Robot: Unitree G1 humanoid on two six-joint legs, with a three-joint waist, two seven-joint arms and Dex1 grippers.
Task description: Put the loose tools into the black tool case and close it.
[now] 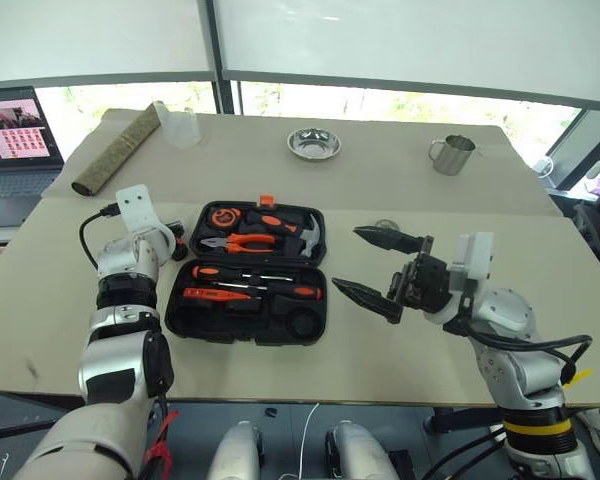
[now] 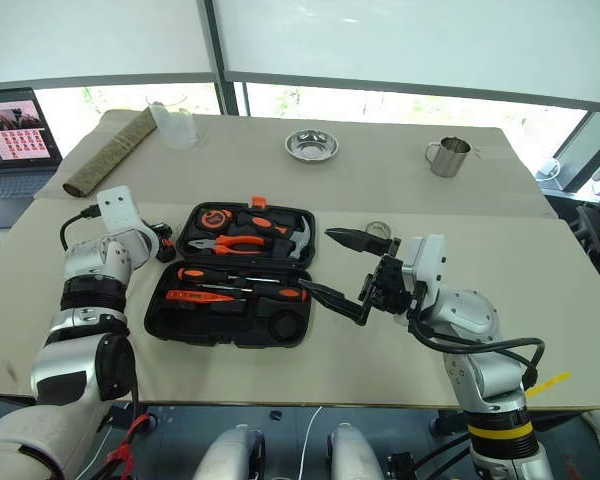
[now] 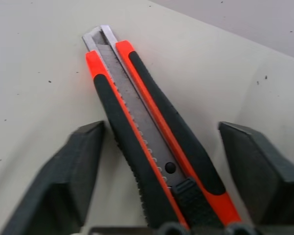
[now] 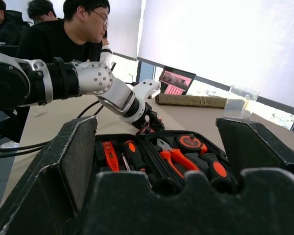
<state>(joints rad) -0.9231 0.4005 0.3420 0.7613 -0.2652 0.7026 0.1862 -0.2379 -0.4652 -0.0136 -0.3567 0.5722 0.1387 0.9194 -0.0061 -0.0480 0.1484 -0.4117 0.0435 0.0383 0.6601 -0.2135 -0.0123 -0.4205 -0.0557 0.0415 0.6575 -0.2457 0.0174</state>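
The black tool case (image 1: 195,322) lies open in the middle of the table. Its far half holds pliers (image 1: 242,241) and a hammer, and its near half holds two black-and-orange screwdrivers (image 1: 250,275) and a small orange one (image 1: 215,295). The orange-black utility knife (image 3: 152,142) lies flat on the table by the case's left end. My left gripper (image 3: 159,127) is open astride the knife, a finger on each side with a gap to the handle. My right gripper (image 1: 355,262) hovers open and empty just right of the case, pointing at it.
A steel bowl (image 1: 313,143) and a metal mug (image 1: 450,153) stand at the back, with a clear cup (image 1: 180,125) and a rolled mat (image 1: 115,150) at the back left. A laptop (image 1: 15,140) sits beyond the left edge. People (image 4: 73,34) sit off to the left.
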